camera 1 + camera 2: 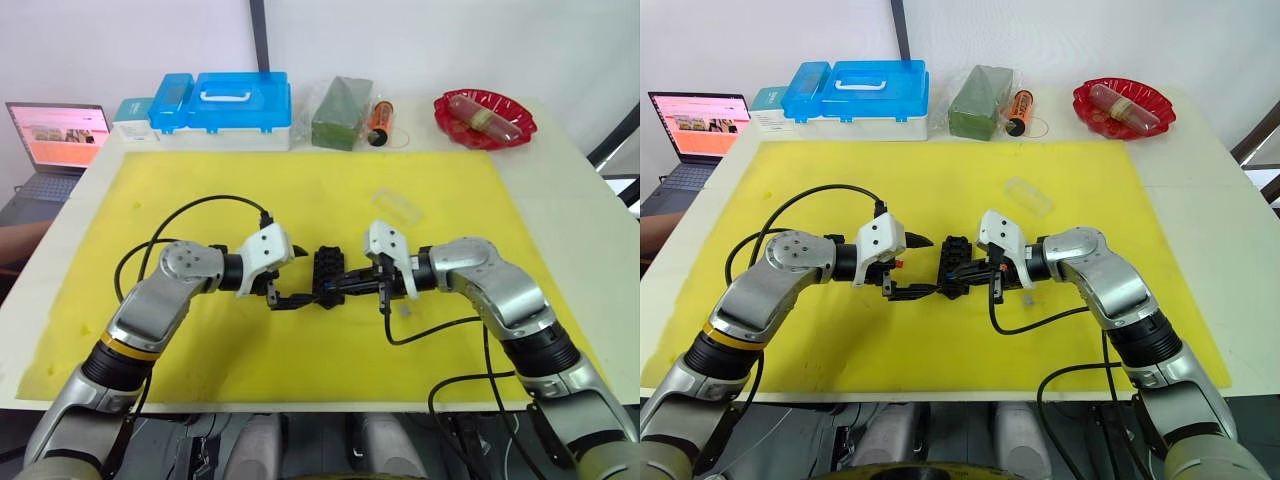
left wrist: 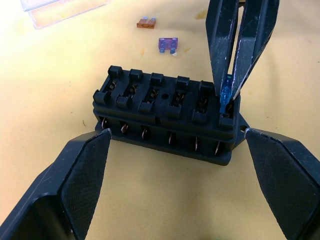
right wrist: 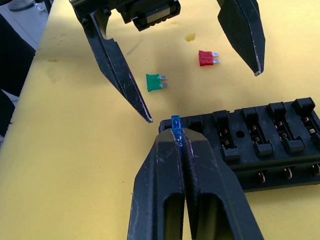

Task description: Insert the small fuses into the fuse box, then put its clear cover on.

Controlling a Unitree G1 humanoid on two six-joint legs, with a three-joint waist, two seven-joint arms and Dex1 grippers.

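On my left I see the left gripper (image 1: 283,290) reaching in low over the yellow mat (image 1: 150,180), forearm angled toward the middle, its fingers spread wide to either side of the fuse box (image 1: 328,276) without touching it. The fuse box sits near the mat's centre, a little toward the near edge. From the right, the right gripper (image 3: 176,131) comes in with its fingers pressed together, pinching a blue fuse (image 3: 175,124) at the box's end slot. The clear cover (image 1: 397,206) lies toward the mat's far edge, right of centre.
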